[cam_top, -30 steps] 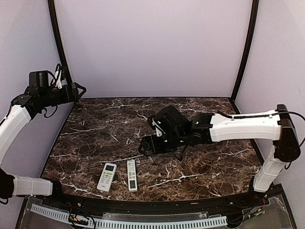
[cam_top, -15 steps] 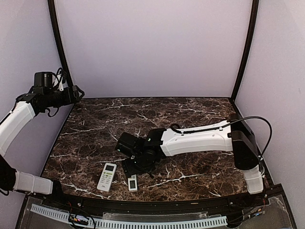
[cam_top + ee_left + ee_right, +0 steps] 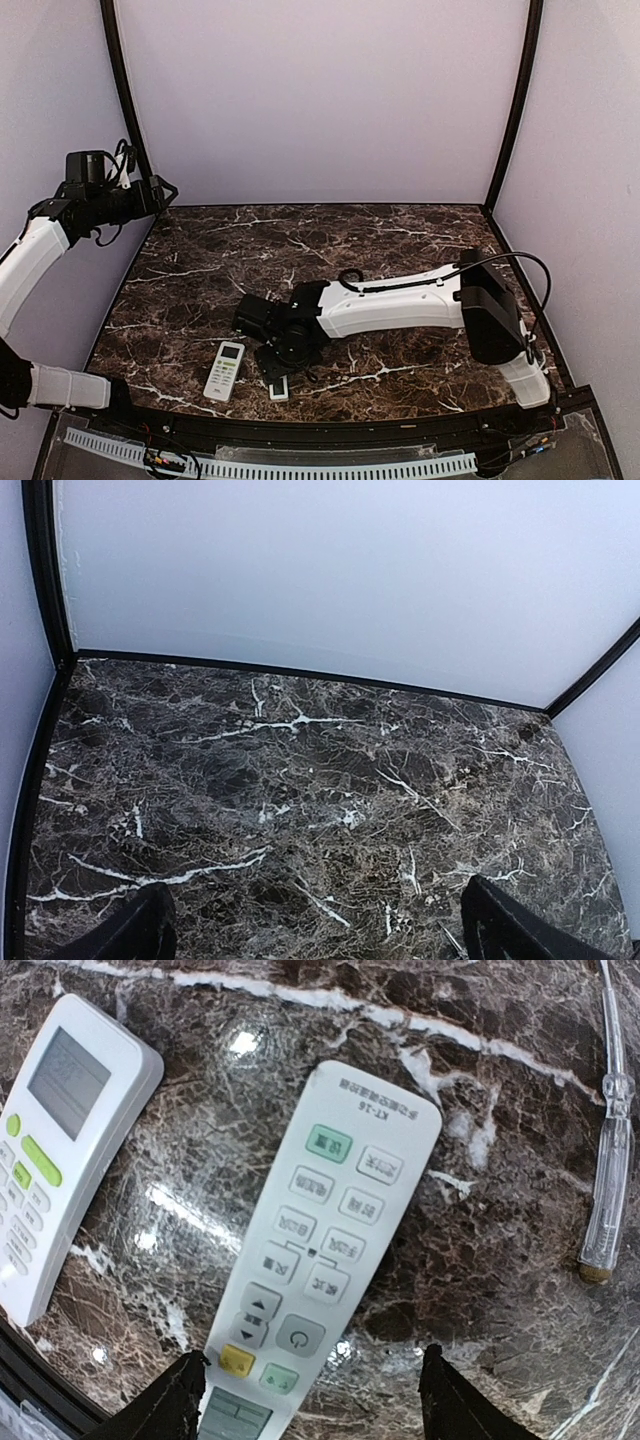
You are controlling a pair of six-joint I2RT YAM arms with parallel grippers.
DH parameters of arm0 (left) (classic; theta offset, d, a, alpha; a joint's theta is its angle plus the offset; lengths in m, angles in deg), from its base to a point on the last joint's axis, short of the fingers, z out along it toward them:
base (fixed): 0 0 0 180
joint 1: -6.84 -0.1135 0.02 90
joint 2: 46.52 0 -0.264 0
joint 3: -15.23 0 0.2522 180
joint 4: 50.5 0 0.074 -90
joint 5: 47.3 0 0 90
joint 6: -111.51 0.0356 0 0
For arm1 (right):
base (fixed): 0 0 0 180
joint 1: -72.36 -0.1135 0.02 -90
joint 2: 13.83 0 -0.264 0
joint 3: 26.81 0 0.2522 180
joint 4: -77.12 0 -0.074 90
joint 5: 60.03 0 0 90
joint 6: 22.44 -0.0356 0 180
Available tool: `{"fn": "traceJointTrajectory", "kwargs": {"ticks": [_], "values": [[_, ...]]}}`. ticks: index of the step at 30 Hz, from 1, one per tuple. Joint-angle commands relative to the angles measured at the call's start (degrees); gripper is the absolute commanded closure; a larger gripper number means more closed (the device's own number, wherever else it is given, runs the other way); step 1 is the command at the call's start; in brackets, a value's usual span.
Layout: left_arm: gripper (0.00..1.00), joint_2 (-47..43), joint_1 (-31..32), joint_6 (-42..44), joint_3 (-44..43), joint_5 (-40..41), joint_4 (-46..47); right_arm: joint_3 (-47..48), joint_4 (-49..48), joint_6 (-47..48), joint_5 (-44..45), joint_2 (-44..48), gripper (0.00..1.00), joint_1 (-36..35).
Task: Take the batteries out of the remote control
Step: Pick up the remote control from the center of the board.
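right gripper (image 3: 310, 1405) hovering, parted, astride 6 o'clock end of slim remote (image 3: 320, 1250) | left gripper (image 3: 320, 935) waiting wide at 9 o'clock | remote lying buttons-up, batteries unseen; unloading all remaining

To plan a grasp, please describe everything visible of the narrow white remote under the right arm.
The narrow remote is slim, white, plastic-looking, lying flat and face up on the marble table. It shows one large green key, rows of white keys, small yellow and green keys, then a display at the end between the right gripper's open fingers, which are not closed on it.
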Motion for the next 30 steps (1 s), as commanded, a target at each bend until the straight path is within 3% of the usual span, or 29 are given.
{"fn": "traceJointTrajectory", "kwargs": {"ticks": [1, 17, 30], "values": [[0.01, -1.1, -0.2, -0.4, 1.3, -3.3, 1.6, 3.8, 1.8, 2.2, 1.4, -2.7, 0.29, -0.2], [0.01, -0.3, -0.2, -0.6, 0.9, -1.5, 0.5, 14.5, 7.7, 4.2, 2.4, -10.2, 0.34, -1.7], [0.01, -0.6, -0.2, -0.4, 0.8, -0.3, 0.3, 13.0, 12.4, -0.5, 9.4, -9.6, 0.44, -1.3]]}}
